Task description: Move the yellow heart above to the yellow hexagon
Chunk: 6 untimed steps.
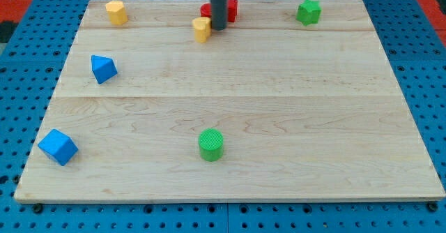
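Note:
The yellow heart (201, 29) sits near the view's top, a little left of centre, on the wooden board (279, 121). The yellow hexagon (116, 12) stands at the top left of the board, well left of the heart. My tip (219, 28) is down on the board just right of the yellow heart, touching or nearly touching its right side. The dark rod rises straight up out of the view and hides part of a red block (231, 10) behind it.
A green block (308, 11) stands at the top right. A blue triangular block (103, 68) lies at the left, a blue cube (57, 146) at the bottom left, and a green cylinder (210, 144) at the bottom centre. Blue pegboard surrounds the board.

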Tool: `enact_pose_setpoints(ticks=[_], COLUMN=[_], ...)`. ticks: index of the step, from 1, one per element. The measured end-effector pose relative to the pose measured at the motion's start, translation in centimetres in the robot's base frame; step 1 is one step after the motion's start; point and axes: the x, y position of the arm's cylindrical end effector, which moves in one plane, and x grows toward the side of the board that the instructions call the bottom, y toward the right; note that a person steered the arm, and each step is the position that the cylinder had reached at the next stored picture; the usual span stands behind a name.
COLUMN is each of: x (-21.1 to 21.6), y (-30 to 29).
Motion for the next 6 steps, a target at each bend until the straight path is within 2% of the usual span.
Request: enact_pose_setpoints(ticks=[1,3,4,5,6], x=[3.4,-5.9,-5.8,-8.4,-8.5], y=[0.5,-10.6,-10.5,-6.2,-7.9])
